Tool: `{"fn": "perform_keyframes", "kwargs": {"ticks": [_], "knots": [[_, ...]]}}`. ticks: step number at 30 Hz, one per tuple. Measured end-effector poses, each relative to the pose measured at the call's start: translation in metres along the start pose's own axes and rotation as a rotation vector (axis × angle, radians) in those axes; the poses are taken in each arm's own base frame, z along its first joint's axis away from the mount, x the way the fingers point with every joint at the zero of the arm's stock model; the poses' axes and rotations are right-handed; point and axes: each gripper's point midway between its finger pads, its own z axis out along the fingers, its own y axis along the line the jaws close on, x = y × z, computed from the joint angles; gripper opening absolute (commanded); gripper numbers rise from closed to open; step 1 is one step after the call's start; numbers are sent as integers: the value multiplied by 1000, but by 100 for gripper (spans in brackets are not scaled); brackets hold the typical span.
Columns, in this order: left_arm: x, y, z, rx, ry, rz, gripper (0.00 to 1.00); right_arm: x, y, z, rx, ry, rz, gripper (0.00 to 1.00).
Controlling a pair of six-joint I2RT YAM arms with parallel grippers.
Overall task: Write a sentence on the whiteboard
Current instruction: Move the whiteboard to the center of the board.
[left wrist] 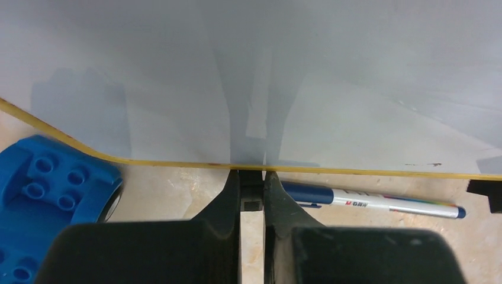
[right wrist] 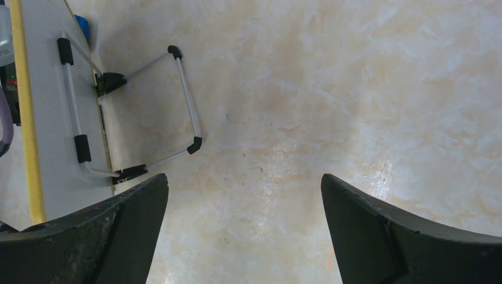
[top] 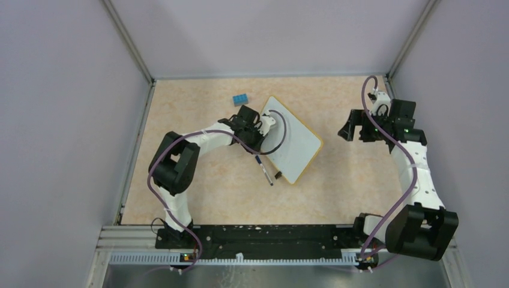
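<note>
1. Left gripper (left wrist: 253,176) jaws pinched to a slit on a small dark piece under the whiteboard (left wrist: 355,89) rim, seemingly a clip foot; probably to steady or shift the board.
2. Marker (left wrist: 379,202) lies flat just beside that rim, unheld; nothing written yet.
3. Right gripper (right wrist: 244,180) gapes wide, empty, over the table (right wrist: 331,89), well apart from the board.

Left wrist view, for your attention: the blue block (left wrist: 41,183) is cut off by the left edge and partly hidden behind the left gripper (left wrist: 253,177). The pen (left wrist: 379,203) loses one end behind that gripper. A small dark item in the narrow gap between the jaws cannot be identified. A faint mark (left wrist: 423,164) on the whiteboard (left wrist: 331,89), possibly ink, is too small to read.
</note>
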Motion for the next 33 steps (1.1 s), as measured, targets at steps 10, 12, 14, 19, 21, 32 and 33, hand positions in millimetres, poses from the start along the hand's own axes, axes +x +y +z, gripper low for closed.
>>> {"fn": "perform_keyframes", "kwargs": {"ticks": [10, 12, 14, 19, 21, 32, 33], "knots": [[-9, 12, 4, -109, -32, -155, 0, -8, -3, -3, 10, -12, 3, 99], [-10, 20, 4, -160, -35, -197, 0, -12, -4, -4, 13, -22, 0, 99], [-10, 27, 3, -213, -33, -252, 0, -16, -5, -5, 16, -27, -2, 99], [-22, 42, 10, -317, -41, -416, 0, -15, -6, -4, 17, -24, -8, 99], [-27, 42, 13, -353, -44, -473, 0, -16, -6, -4, 15, -26, -14, 99], [-40, 13, 28, -460, -30, -611, 53, 3, 8, 6, -9, -17, -65, 91], [-40, 8, 30, -444, -27, -621, 57, 6, 13, 10, -11, -8, -84, 89]]}}
